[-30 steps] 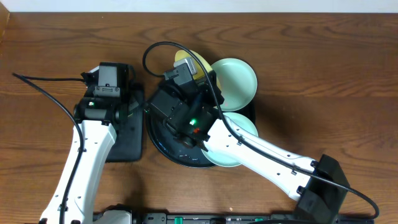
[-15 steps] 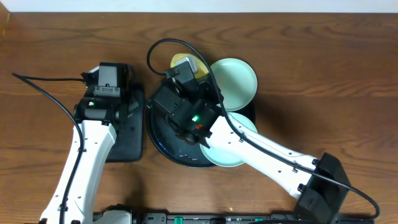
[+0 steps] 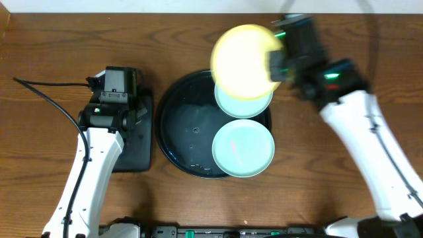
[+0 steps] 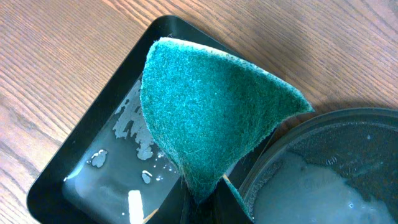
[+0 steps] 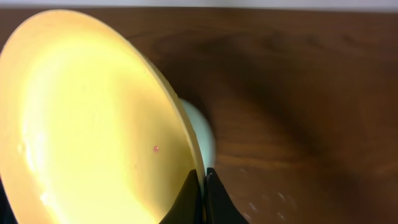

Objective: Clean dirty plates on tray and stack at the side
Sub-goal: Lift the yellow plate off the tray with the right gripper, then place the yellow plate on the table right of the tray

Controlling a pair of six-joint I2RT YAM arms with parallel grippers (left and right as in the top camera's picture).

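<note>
Above the far right rim of the round black tray (image 3: 185,125): pale yellow plate (image 3: 241,63), lifted clear, tilted, blurred in the overhead view. The right gripper (image 3: 273,64) pinches its right edge, jaws narrow on the rim. Below it lies the far aqua plate (image 3: 244,107), partly covered, at the tray's far right edge. The near aqua plate (image 3: 242,149) sits at the near right edge. Water streaks show on the tray's left half. The left gripper (image 4: 202,199) is clamped on a green sponge (image 4: 211,118) over the wet rectangular tray (image 4: 102,106), just beside the round tray's left rim, on the desk (image 3: 53,53).
</note>
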